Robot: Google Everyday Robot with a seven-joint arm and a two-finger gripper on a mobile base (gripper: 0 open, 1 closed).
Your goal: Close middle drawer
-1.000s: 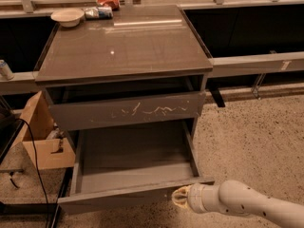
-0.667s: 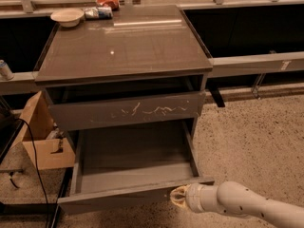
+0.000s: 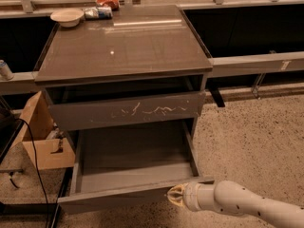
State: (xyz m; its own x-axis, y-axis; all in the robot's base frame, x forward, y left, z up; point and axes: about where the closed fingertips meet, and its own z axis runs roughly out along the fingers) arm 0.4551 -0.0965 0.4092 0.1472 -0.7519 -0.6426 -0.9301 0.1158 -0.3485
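The middle drawer [image 3: 133,151] is pulled far out of the grey-brown cabinet, its bare flat tray showing. Its plain front [image 3: 123,196] runs along the bottom of the view. Above it sits the drawer front marked with white scratches [image 3: 128,110]. My gripper [image 3: 175,195], at the end of a white arm coming in from the lower right, is right at the right part of the plain drawer front, touching or nearly touching it.
The cabinet top [image 3: 123,42] holds a white bowl [image 3: 66,16], a can [image 3: 97,12] and a red packet [image 3: 108,1] at its back edge. A cardboard box [image 3: 42,137] and a black cable [image 3: 33,156] stand to the left. Speckled floor [image 3: 251,141] lies to the right.
The gripper has moved slightly left along the drawer front. The drawer has not visibly moved.
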